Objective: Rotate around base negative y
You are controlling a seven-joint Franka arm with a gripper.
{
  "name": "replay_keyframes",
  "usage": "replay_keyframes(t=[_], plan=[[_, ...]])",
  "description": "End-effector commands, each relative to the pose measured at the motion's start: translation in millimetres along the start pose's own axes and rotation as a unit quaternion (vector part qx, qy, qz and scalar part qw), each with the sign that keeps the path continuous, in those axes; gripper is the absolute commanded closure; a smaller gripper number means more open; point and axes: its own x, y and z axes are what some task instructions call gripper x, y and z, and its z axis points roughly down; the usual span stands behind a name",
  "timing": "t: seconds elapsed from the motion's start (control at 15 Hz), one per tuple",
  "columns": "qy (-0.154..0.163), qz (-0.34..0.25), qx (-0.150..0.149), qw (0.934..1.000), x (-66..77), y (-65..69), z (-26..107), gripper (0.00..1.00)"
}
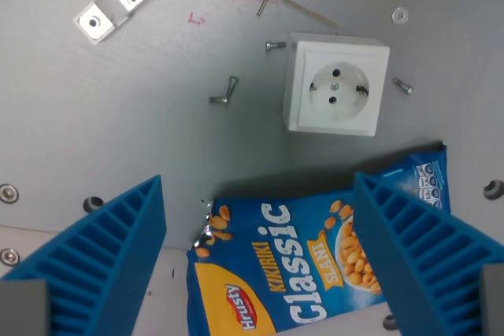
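In the wrist view my gripper (260,194) is open, its two blue ribbed fingers (102,265) reaching up from the bottom corners. Between and below them lies a blue peanut bag (291,261) printed "Classic", flat on the grey table; the finger on the wrist view's right overlaps the bag's right part. Nothing is held between the fingers. The bag's lower end runs out of the picture.
A white wall socket box (336,84) sits beyond the bag. Around it lie an Allen key (295,7), small screws (224,94), and washers (400,15). A metal angle bracket (109,7) rests at the upper left. Bolt heads (9,193) dot the table.
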Motion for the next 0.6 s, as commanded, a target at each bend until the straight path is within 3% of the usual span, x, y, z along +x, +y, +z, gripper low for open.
replay_keyframes(t=[0.07,0.6], plan=[[0.106,0.0,-0.019,0.9942,-10.6,-2.9,0.8,0.0],[0.158,0.0,-0.03,0.987,-10.6,-2.9,0.8,0.0]])
